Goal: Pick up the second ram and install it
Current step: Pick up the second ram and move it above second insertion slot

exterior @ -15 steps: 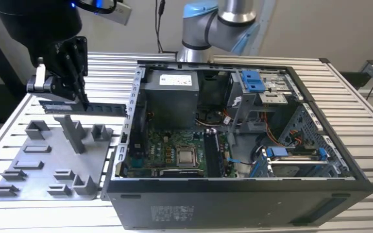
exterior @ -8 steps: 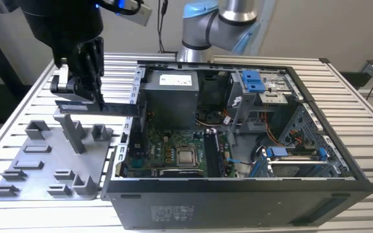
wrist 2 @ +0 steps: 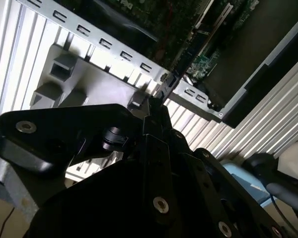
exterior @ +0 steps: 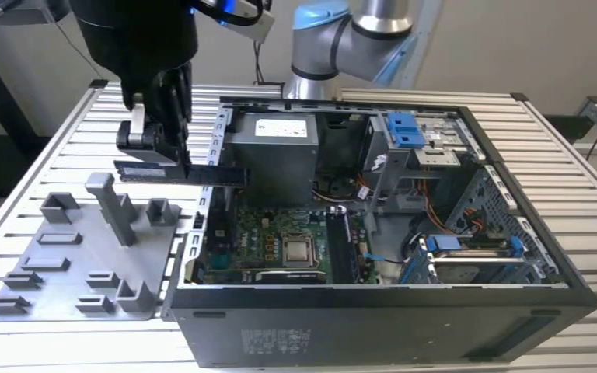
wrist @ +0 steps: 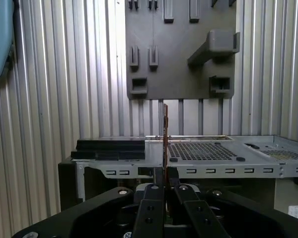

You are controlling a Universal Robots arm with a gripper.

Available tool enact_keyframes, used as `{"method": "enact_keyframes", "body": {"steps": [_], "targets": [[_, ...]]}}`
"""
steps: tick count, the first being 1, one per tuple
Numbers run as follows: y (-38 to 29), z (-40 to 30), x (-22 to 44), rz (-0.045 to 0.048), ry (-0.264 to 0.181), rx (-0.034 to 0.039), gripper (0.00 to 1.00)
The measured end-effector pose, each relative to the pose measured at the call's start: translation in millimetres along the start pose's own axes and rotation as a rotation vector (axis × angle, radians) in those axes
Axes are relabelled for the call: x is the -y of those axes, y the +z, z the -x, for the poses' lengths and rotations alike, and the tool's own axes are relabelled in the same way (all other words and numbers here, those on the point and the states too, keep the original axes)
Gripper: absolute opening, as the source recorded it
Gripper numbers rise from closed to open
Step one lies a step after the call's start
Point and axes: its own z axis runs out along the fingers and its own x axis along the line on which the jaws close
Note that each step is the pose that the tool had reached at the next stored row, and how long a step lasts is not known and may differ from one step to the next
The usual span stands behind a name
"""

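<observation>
Dark with a green-blue tint, the second ram (exterior: 215, 176) hangs level in the air, pinched along its upper long edge by the black gripper (exterior: 159, 157). In the exterior view it sits over the boundary between the grey fixture plate (exterior: 65, 268) and the open computer case (exterior: 382, 326). One end is above the plate. The other crosses the case's perforated side wall (exterior: 218, 140) and reaches toward the grey power supply (exterior: 273, 155).

In the first wrist view the second ram (wrist: 165, 126) appears edge-on as a thin strip. The fingers (wrist: 154, 198) are pressed against it from both sides, so they are closed on the stick rather than spread. The second wrist view shows the same thin edge (wrist 2: 162, 93) sticking out past the gripper (wrist 2: 156, 116).

The plate's tall post (exterior: 115, 206) stands just below the stick's outer end, with shorter grey blocks (exterior: 161, 210) near it. Inside the case, the motherboard (exterior: 262, 245) lies low on the floor with the processor socket (exterior: 298, 250) at its middle. To the exterior view's right of the board are a drive cage with a blue latch (exterior: 404, 128) and loose orange and blue cables (exterior: 438, 221). The side wall and the power supply are the parts closest to the stick's inner end. Everything rests on a slatted metal tabletop (exterior: 50, 167).
</observation>
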Motion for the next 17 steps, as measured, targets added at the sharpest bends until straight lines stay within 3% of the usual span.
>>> {"method": "enact_keyframes", "body": {"steps": [17], "targets": [[0.0, 2.1, 54.0, 0.0047, 0.0, -0.0002, 0.14]]}}
